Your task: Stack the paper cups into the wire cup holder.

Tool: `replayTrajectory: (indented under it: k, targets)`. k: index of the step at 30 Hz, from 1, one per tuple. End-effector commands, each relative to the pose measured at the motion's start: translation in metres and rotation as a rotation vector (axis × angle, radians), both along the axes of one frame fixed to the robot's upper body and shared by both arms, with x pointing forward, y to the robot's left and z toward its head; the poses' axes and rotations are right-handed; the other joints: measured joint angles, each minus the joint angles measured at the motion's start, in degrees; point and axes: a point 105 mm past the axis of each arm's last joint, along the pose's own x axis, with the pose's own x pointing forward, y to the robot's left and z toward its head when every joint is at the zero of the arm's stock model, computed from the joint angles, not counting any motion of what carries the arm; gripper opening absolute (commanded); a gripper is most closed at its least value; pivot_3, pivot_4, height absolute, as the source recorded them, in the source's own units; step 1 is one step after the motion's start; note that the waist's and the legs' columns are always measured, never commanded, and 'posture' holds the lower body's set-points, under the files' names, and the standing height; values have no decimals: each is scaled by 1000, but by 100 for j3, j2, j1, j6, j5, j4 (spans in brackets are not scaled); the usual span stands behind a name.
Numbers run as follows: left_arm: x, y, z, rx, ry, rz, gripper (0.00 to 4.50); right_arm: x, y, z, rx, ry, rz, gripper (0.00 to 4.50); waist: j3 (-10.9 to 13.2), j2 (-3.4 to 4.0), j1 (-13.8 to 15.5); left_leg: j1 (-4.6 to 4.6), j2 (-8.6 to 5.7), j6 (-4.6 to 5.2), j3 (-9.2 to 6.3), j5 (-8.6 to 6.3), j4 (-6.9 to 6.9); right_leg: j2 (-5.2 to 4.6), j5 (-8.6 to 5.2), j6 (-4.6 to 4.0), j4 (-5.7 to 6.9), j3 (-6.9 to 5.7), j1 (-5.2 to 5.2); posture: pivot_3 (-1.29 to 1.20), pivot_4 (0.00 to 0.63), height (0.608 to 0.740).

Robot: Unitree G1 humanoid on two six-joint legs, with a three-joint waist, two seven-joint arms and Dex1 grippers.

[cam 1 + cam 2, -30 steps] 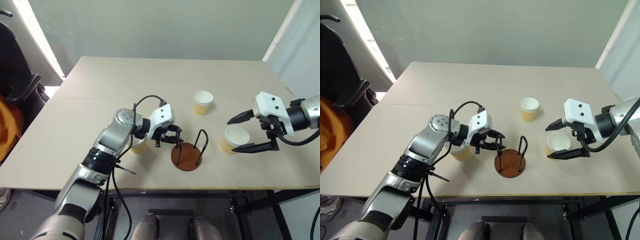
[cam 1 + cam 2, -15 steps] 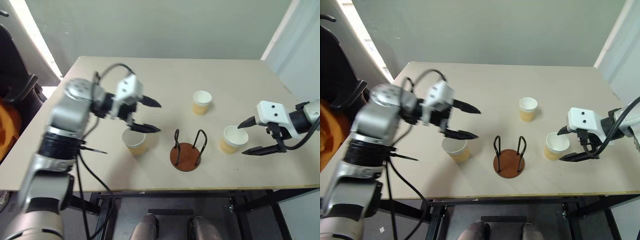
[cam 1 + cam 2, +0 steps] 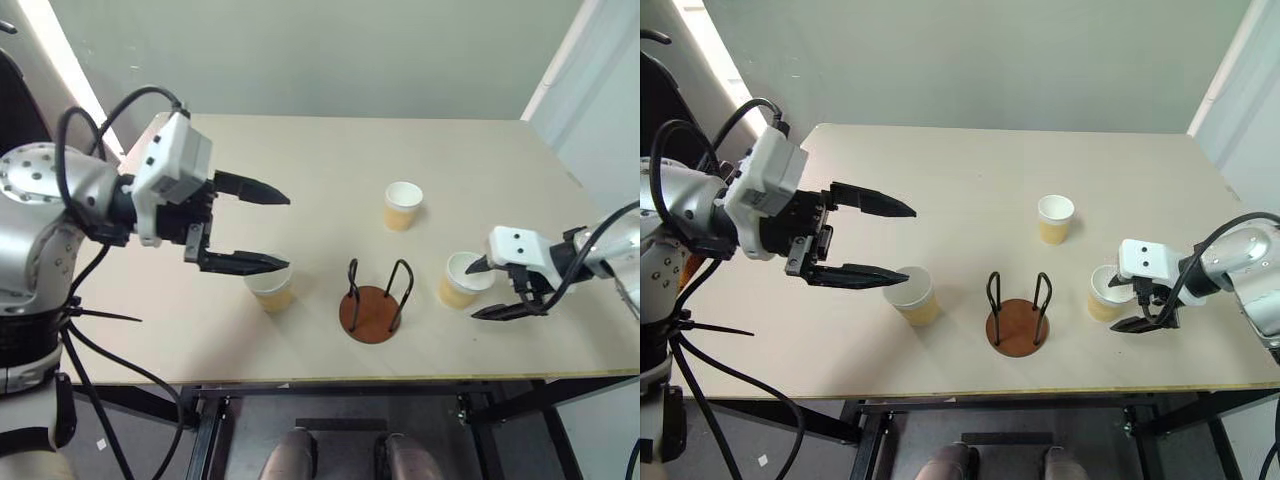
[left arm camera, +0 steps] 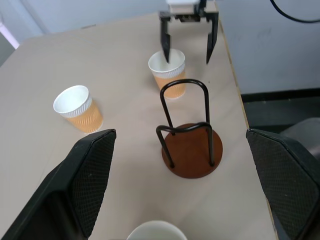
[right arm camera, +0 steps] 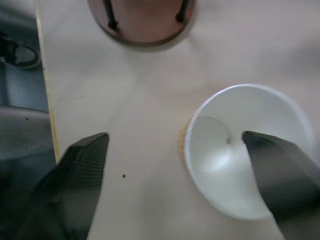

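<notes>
- Right now a pale beige table (image 3: pixel 200 190) stands against a grey-green wall (image 3: pixel 320 50), with a bright strip of light at the far left and a white panel at the far right.
- Below the near table edge I can see dark frame bars.
- Near the front edge at the middle sits the holder (image 3: pixel 372 300), a reddish-brown disc with two black wire loops upright on it; no cup is in it.
- Three cups stand upright on the table: the left cup (image 3: pixel 270 284) just left of the holder, the far cup (image 3: pixel 403 205) behind the holder and a little to the right, and the right cup (image 3: pixel 462 280) just right of the holder.
- The left gripper (image 3: pixel 265 227) hangs raised above the table with its fingers spread wide and nothing between them; its lower fingertip shows over the left cup's rim, clear of it.
- The right gripper (image 3: pixel 484 288) is low at the right cup, its jaws apart, one finger (image 5: pixel 272 165) reaching inside the cup's mouth and the other outside on the side toward the front edge; I cannot tell whether either touches the wall.
</notes>
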Motion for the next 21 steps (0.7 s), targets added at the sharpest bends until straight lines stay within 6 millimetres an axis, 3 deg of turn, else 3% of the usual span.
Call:
replayTrajectory:
  k: [1,6,9,13,17,21]
  targets:
    - [-7,0,11,-1,-49,12,4500,6,1,0,-25,-31,3,2875,0,0,-4,1,0,0,0,0,0,0,1,-1,1,1,0,0,150,740]
    - [-6,5,11,3,-40,43,4500,11,4,-5,-36,-49,15,1101,0,1,-17,7,3,-2,0,1,-12,1,-3,-7,5,0,-3,0,150,740]
    - [-5,6,9,7,-36,57,4500,15,4,3,-27,-90,19,10,0,1,-18,7,2,-8,0,-3,-17,1,-4,-9,4,0,-4,0,150,740]
    - [-1,12,5,21,-32,95,4500,11,12,48,60,-151,76,10,3,5,-22,5,2,-13,0,-7,-26,1,-7,-14,3,0,-10,0,150,740]
    - [4,16,3,28,-29,120,4500,-1,35,113,181,-235,212,10,7,12,-41,0,-1,-24,3,1,-50,1,-13,-23,6,4,-30,0,150,740]
    - [7,19,-4,53,-15,137,4500,-26,73,141,265,-228,426,10,-4,-7,-40,14,8,-38,-11,11,-94,8,-43,-72,8,-11,-34,0,150,740]
